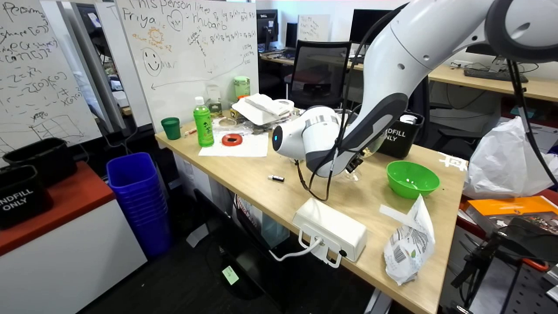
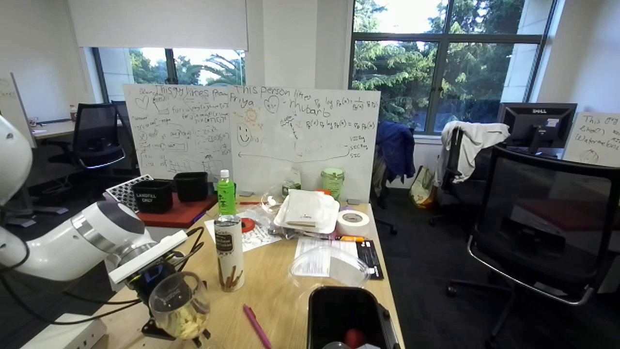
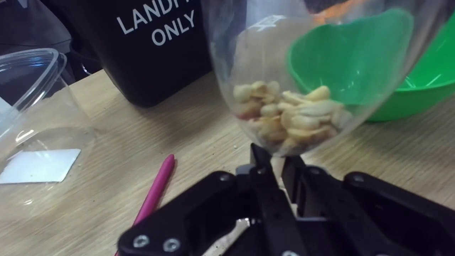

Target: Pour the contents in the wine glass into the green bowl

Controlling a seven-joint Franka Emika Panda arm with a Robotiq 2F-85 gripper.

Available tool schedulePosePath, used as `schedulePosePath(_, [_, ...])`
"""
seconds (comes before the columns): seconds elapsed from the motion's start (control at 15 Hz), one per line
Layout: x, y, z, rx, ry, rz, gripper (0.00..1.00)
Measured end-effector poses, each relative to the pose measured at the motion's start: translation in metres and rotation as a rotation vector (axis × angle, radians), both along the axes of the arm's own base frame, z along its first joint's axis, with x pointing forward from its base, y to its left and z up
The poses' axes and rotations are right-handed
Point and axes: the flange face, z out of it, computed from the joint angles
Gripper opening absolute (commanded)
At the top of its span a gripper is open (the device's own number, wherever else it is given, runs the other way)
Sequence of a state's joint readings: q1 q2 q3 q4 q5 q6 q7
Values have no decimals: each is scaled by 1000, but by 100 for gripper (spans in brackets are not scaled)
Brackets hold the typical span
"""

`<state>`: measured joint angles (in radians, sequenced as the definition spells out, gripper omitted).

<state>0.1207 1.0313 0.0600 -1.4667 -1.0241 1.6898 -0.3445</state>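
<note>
The clear stemmed wine glass (image 3: 266, 71) fills the upper middle of the wrist view, with pale peanut-like pieces (image 3: 298, 117) in its bottom. It also shows in both exterior views (image 1: 369, 151) (image 2: 179, 305), partly behind the arm in one of them. My gripper (image 3: 279, 156) is closed to a narrow gap around the stem, just under the glass's bowl. The glass leans slightly; I cannot tell whether its foot touches the table. The bright green bowl (image 1: 413, 179) stands on the table beside the glass. In the wrist view the green bowl (image 3: 423, 101) lies behind and right of the glass.
A black landfill bin (image 3: 142, 53) stands behind the glass. A pink pen (image 3: 156, 192) and a clear plastic container (image 3: 39, 117) lie to the left. A tall canister (image 2: 230, 257), a white box (image 1: 331, 226) and a crumpled white bag (image 1: 409, 248) are also on the table (image 1: 370, 196).
</note>
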Motion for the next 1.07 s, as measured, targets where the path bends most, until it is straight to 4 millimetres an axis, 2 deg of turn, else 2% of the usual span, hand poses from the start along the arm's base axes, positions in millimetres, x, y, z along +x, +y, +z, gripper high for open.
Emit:
schedulePosePath(0.47, [3, 0, 19, 122, -30, -134, 4])
schedulePosePath(0.67, [12, -4, 43, 231, -86, -223, 4])
schedulePosePath(0.93, [25, -26, 83, 395, -192, -332, 4])
schedulePosePath(1.07, [25, -40, 95, 475, -236, -374, 4])
